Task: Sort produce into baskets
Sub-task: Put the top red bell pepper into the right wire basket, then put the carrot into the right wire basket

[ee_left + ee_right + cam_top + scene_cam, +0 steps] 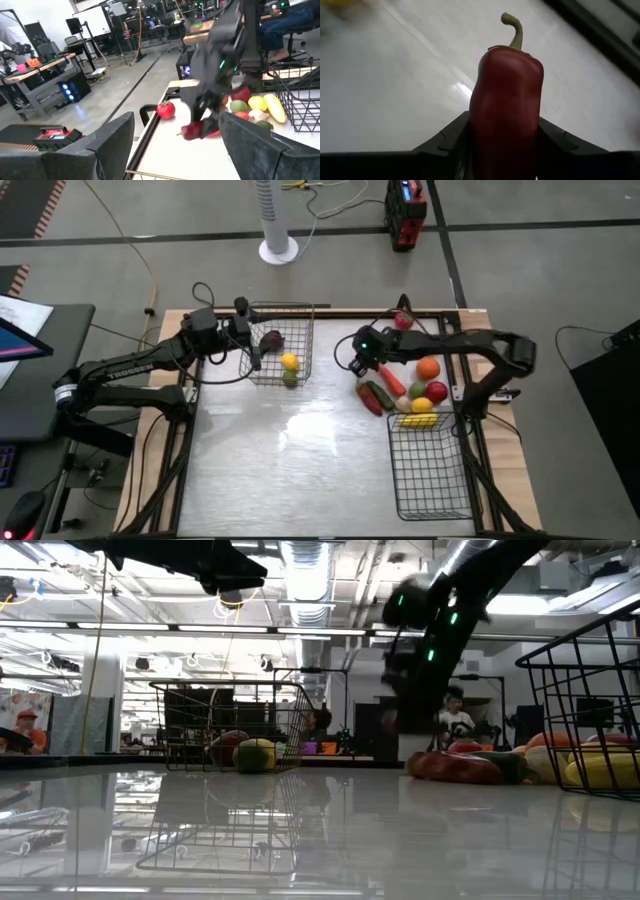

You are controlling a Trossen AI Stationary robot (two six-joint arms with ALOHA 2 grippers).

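Observation:
My right gripper is shut on a long red pepper left of a pile of produce at the far right. My left gripper is open and empty above the left edge of the silvery basket. In that basket lie a maroon piece, a round yellow one and a green one. The black basket stands nearer, at the right, beside the pile. The left wrist view shows my right gripper with the pepper below it. My right gripper pinches the red pepper by its two sides between the two fingers. The pepper lies along the fingers, its stem pointing away from the wrist. The fingers point down at a slant. In the low view the pepper seems clear of the table.
A red tomato lies alone by the table's far edge. The pile holds orange, red, green, yellow and long dark pieces. The table's middle and near left are bare. People and desks show in the room beyond.

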